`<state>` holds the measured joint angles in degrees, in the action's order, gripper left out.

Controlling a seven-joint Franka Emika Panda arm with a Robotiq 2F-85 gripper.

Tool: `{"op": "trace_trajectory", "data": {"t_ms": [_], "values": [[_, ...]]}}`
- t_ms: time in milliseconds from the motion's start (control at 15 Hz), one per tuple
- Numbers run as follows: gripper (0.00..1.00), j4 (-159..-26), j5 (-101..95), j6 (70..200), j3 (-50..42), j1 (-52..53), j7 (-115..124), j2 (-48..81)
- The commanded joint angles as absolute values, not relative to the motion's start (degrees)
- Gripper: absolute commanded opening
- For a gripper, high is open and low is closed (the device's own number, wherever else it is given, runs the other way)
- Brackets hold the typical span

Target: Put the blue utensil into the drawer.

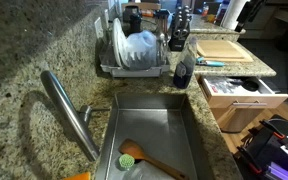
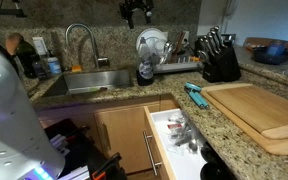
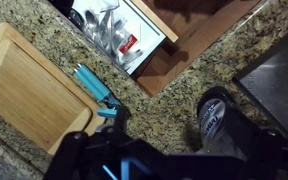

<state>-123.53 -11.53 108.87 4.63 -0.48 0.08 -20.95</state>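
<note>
We see the blue utensil [image 2: 195, 96] beside the cutting board [image 2: 259, 112], close to the open drawer [image 2: 169, 140] — a short carry, we judge. Our gripper [image 2: 136, 16] hangs high, fully open.

The utensil [image 2: 195, 96] is teal-blue. The drawer [image 2: 156, 165] is light wood outside and white inside. The counter [image 1: 24, 50] is granite, speckled tan, brown and black. The board [image 2: 254, 112] is pale blond wood with faint grain. The sink [image 1: 164, 120] is steel grey. The scrubber [image 1: 129, 158] is green, the spoon [image 1: 156, 163] brown. The knife block [image 2: 222, 66] is black.
</note>
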Motion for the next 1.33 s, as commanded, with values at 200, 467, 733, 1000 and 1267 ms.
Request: {"op": "trace_trajectory", "data": {"t_ms": [200,467,733,1000,1267], "values": [[1.0,-129.08,-7.45,113.07,0.27,1.87,-10.51,-23.38],[1.0,-142.22,-0.76,125.41,-10.57,3.8,-28.16,-27.16],[1.0,-142.49,2.07,122.87,-14.25,2.03,-34.76,-24.78],[1.0,-143.29,2.5,120.76,-17.33,3.69,-45.9,-24.61],[1.0,-139.66,-12.69,117.52,-19.18,-5.1,-51.81,-19.47]]}}
